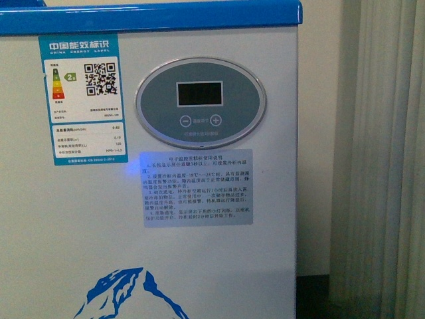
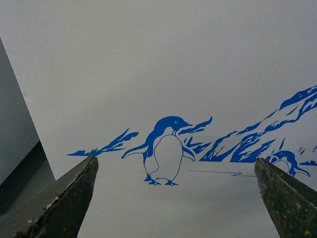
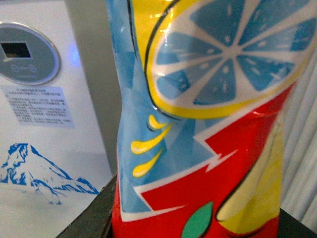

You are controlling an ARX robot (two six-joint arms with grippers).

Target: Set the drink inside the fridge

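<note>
Carrying: right gripper (image 3: 195,223) apparently clamps the drink (image 3: 198,124), left gripper (image 2: 174,159) splayed empty facing the fridge (image 1: 199,266); next, lift over its rim (image 1: 153,16).

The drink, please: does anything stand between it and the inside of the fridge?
Only the fridge's own white front wall, which shows beyond the drink in the right wrist view; its blue top rim sits higher up. The top opening is out of view, so a lid cannot be judged.

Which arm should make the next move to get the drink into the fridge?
Right: the right gripper appears to hold the bottle. The left gripper is open and empty, facing the fridge front wall.
</note>
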